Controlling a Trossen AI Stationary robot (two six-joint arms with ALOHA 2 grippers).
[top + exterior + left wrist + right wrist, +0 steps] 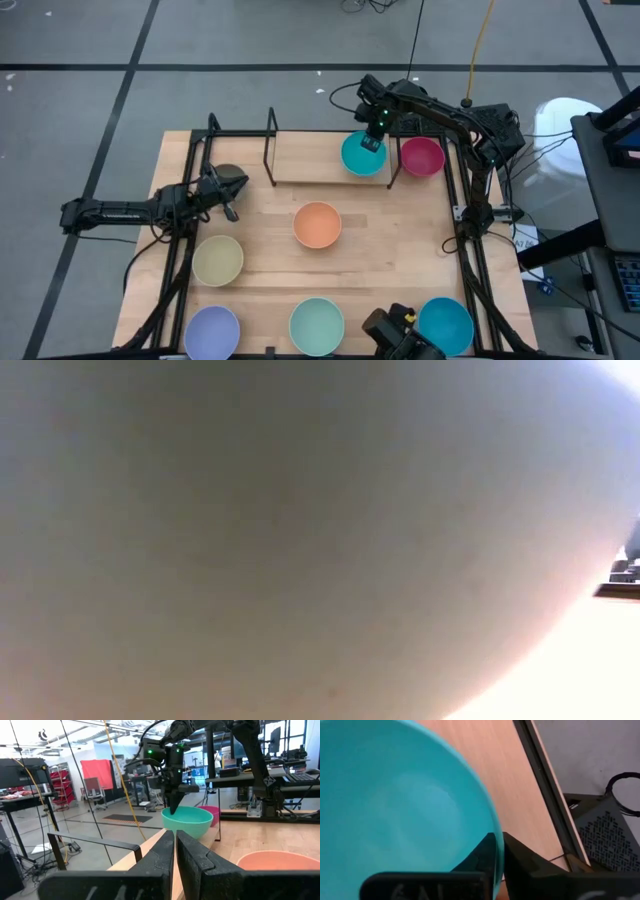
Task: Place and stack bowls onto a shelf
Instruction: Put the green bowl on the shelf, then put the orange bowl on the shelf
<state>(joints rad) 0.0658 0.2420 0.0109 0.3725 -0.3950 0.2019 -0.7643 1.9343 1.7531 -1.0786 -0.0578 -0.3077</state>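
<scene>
My right gripper (372, 141) is shut on a teal bowl (360, 158) at the right end of the black-rod shelf (271, 150), near the table's far edge. A magenta bowl (421, 156) sits just right of it. On the table rest the orange bowl (317, 224), pale yellow bowl (218, 260), lavender bowl (211, 332), mint bowl (317, 325) and a second teal bowl (444, 325). My left gripper (230, 192) is shut and holds nothing, left of the shelf's near side. The grey-olive bowl is partly hidden under my left gripper. My right gripper pinches the teal bowl's rim (496, 851) on its far side, one finger (477, 855) inside the bowl and one outside. The fingers come from above, pointing down (174, 805). The bowl stays upright; whether its base rests on the shelf board cannot be told.
A pale curved surface (300, 540) right at the lens fills the low view. Black arm frames (470, 230) run along the table's left and right sides. The shelf's left part (240, 160) holds nothing. A camera mount (395, 335) stands at the near edge.
</scene>
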